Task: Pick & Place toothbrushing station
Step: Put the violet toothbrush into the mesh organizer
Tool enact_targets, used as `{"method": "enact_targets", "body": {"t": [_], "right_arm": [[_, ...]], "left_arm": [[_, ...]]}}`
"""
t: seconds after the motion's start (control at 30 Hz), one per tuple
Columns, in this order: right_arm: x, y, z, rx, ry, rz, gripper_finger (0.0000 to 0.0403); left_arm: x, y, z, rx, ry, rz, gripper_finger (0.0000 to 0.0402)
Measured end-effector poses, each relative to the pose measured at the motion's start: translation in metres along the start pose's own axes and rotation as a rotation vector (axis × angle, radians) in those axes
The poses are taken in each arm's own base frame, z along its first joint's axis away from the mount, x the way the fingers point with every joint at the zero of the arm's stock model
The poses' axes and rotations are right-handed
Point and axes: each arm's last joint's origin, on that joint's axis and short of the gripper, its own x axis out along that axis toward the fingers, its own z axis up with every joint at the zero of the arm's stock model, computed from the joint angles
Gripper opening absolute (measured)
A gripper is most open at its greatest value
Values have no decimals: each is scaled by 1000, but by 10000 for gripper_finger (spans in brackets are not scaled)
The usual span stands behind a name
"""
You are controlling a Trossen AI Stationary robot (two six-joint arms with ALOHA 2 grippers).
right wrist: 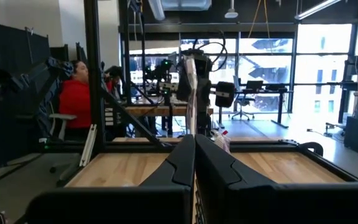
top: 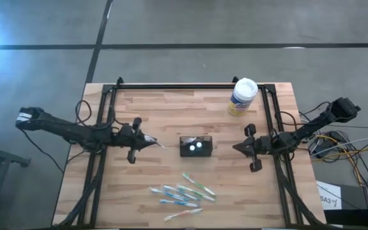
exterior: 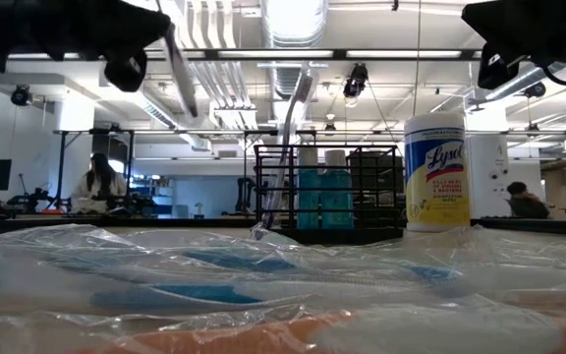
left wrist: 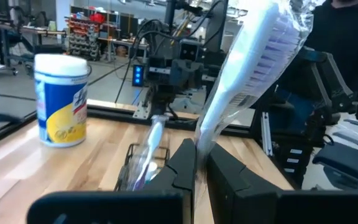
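Note:
The toothbrushing station (top: 197,146) is a small black holder standing at mid-table; a wrapped toothbrush (left wrist: 156,134) stands in it. My left gripper (top: 151,144) hovers just to the station's left, shut on another wrapped toothbrush (left wrist: 253,62). My right gripper (top: 236,148) is just to the station's right, shut, with nothing between its fingers (right wrist: 185,158). Several more wrapped toothbrushes (top: 181,195) lie flat on the table nearer the front edge. My left gripper pinches the wrapped toothbrush near its bristle end between its two fingers (left wrist: 179,168). The fingers come in level from the table's left. The toothbrush sticks out ahead of them, plain end (left wrist: 278,37) farthest, toward the station, clear of the table.
A white-lidded, yellow-labelled wipes canister (top: 242,97) stands at the far right of the table. Black frame rails (top: 190,86) run along the far edge and down both sides. People sit in the room beyond the table (right wrist: 76,93).

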Motion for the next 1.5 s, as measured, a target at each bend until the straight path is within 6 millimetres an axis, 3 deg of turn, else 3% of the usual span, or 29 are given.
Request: {"method": "enact_targets", "body": {"t": [0.33,0.6,0.93,1.17,1.5], "right_arm": [[0,0,0,13,0,-3,8],[0,0,-1,19,6,-4,8],[0,0,-1,14,9,-7,8],[0,-2,-1,10,11,-58,8],[0,-2,-1,3,12,-59,8]], "left_arm": [[41,-11,28,98,31,-14,19],[78,-17,28,160,120,-4,19],[106,-16,11,170,200,67,19],[115,-8,-16,218,285,206,19],[127,-4,-45,198,358,223,19]]}}
